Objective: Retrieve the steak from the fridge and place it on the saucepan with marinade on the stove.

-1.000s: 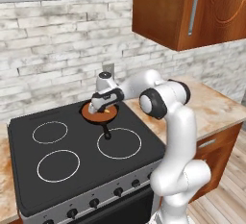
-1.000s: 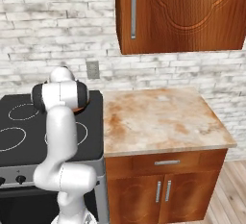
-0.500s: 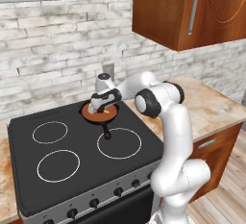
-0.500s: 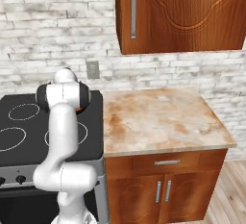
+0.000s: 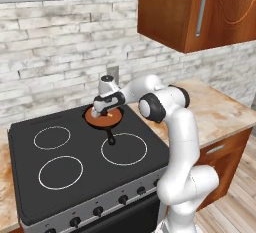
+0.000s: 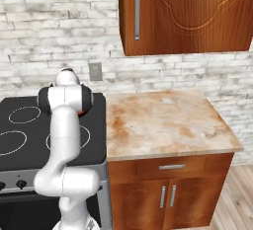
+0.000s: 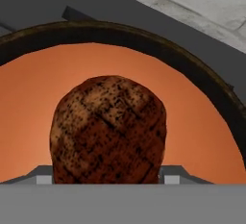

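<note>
speckled brown steak, orange marinade

The steak is a rounded, dark reddish-brown lump with black speckles and a crosshatched sear, sitting over the orange-brown marinade inside the saucepan. The saucepan is shallow, round and black-rimmed, its short black handle pointing toward the front. It stands at the back right of the black stove, beside the white ring burners.

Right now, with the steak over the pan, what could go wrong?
1. The steak sits between the fingers, above the marinade in the pan; dropped from there, it may splash.
2. The gripper hangs low over the pan; descending further risks clipping the rim and shifting it on the stove.
</note>
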Controlling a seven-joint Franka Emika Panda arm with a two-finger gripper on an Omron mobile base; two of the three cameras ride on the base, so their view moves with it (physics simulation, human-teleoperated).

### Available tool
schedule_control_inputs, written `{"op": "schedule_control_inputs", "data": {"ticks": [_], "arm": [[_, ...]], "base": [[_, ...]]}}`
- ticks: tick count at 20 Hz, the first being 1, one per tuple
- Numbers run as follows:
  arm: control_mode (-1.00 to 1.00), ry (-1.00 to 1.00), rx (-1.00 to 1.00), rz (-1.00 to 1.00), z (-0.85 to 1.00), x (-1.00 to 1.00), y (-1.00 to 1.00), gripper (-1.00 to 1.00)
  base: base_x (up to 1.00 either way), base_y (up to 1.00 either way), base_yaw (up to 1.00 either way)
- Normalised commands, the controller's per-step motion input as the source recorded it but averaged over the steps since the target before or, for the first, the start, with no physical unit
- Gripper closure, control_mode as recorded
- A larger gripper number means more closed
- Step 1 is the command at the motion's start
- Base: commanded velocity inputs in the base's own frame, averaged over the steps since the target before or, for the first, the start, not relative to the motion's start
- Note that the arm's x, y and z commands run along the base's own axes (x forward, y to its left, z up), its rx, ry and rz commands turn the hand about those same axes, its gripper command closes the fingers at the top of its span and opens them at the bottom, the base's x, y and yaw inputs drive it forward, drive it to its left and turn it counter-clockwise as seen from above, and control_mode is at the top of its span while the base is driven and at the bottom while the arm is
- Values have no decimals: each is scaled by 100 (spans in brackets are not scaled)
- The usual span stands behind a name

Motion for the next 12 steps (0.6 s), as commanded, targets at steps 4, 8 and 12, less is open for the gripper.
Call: {"op": "schedule_control_inputs", "data": {"ticks": [4,8,12], "arm": [[-100,0,0,0,0,0,0,-100],[-100,0,0,0,9,0,0,-100],[-100,0,0,-4,27,0,0,-100]], "base": [[0,0,0],[0,0,0],[0,0,0]]}}
